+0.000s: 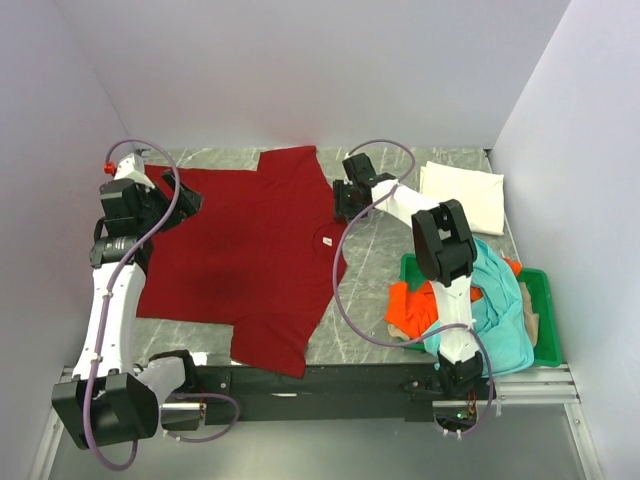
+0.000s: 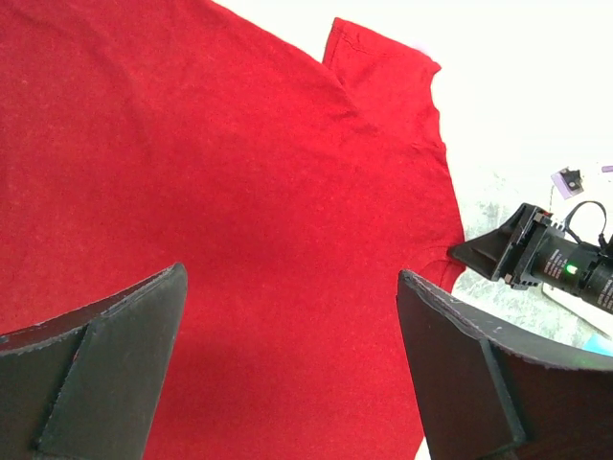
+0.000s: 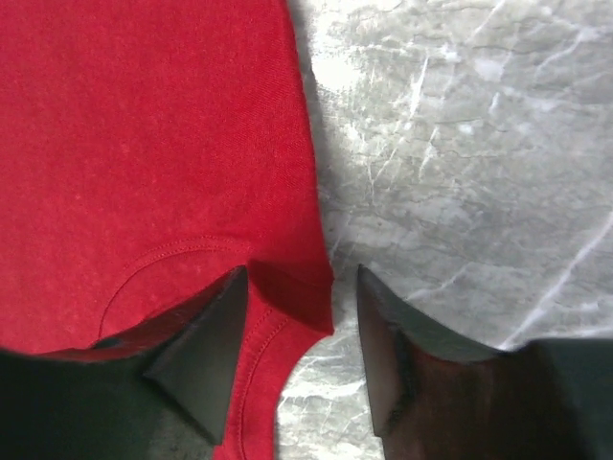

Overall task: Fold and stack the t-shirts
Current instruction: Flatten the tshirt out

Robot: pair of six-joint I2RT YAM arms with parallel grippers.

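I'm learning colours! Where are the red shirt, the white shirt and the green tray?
red shirt (image 1: 250,240), top view, middle of its body
white shirt (image 1: 462,195), top view, its middle
green tray (image 1: 546,335), top view, right rim

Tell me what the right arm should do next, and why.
Probably close the right jaws: they straddle the edge of the red shirt beside its neckline, one side over cloth, the other over the marble tabletop, not yet pinching.
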